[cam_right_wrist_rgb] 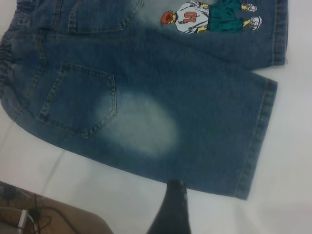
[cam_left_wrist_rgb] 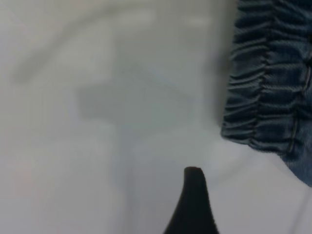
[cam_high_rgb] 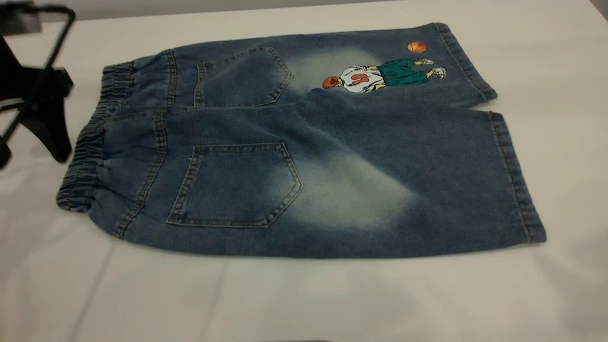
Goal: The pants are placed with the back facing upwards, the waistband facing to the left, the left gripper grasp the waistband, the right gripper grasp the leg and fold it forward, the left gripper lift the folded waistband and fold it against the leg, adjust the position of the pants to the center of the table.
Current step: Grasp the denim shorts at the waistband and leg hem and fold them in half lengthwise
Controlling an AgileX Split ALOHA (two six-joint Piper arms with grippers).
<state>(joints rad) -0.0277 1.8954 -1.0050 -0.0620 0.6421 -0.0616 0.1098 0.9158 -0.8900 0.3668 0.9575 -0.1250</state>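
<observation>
The left gripper [cam_high_rgb: 42,109] is hovering just off the waistband [cam_high_rgb: 90,137], nearly wide open, touching nothing; the pants [cam_high_rgb: 304,156] are lying flat, back up, on the table [cam_high_rgb: 285,304], long axis running left to right, hems pointing right, the leg [cam_high_rgb: 427,190] nearest the camera

The pants [cam_high_rgb: 304,142] lie flat and unfolded on the white table [cam_high_rgb: 332,299], back pockets up. The ruffled waistband [cam_high_rgb: 88,152] points left. The plain leg [cam_high_rgb: 427,190] lies nearer the camera, beside the printed leg.
</observation>
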